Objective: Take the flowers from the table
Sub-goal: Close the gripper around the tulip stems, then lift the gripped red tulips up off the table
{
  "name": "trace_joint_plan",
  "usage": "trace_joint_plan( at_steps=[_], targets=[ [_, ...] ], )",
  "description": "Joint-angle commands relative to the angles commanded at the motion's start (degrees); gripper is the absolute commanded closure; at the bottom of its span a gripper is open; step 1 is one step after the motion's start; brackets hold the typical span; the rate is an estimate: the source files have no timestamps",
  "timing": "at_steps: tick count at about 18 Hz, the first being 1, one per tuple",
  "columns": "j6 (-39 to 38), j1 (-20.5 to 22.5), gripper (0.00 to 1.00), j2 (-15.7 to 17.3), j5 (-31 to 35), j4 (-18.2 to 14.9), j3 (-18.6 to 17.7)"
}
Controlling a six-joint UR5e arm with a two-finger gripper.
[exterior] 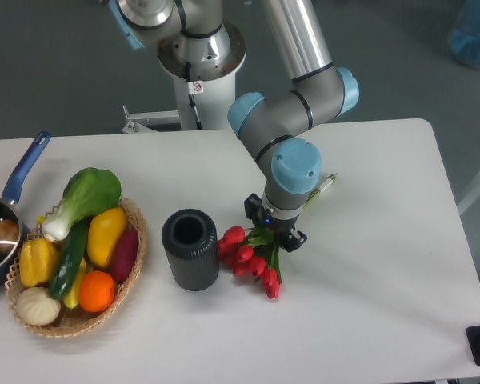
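Note:
The flowers, red tulip buds with green leaves, lie on the white table just right of the dark cylinder. Their thin pale stems run up and to the right, passing under the arm's wrist. My gripper points straight down over the leaves and stem base, just above the buds. Its dark fingers show on either side of the bunch, spread apart. The fingertips are hidden by the wrist, and I cannot see whether they touch the stems. The flowers rest on the table.
A wicker basket at the left holds toy vegetables and fruit, including a green leafy vegetable with a white stalk. A blue-handled pot sits at the left edge. The arm's base stands behind the table.

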Motion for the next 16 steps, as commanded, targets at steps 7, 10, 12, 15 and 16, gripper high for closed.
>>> trace_joint_plan(
  at_steps=[7, 10, 12, 15, 16],
  targets=[
    [-0.35, 0.70, 0.89, 1.49, -0.26, -0.18, 1.93],
    [-1.40, 0.70, 0.91, 3.68, -0.53, -0.35, 3.86],
    [-1.41, 1.58, 0.91, 4.57, -0.44, -0.70, 5.27],
    [-0.79, 2.72, 0.90, 5.97, -0.35, -0.97, 6.50],
    [-0.79, 3.25, 0.90, 6.15, -0.26, -0.97, 6.85]
  ],
)
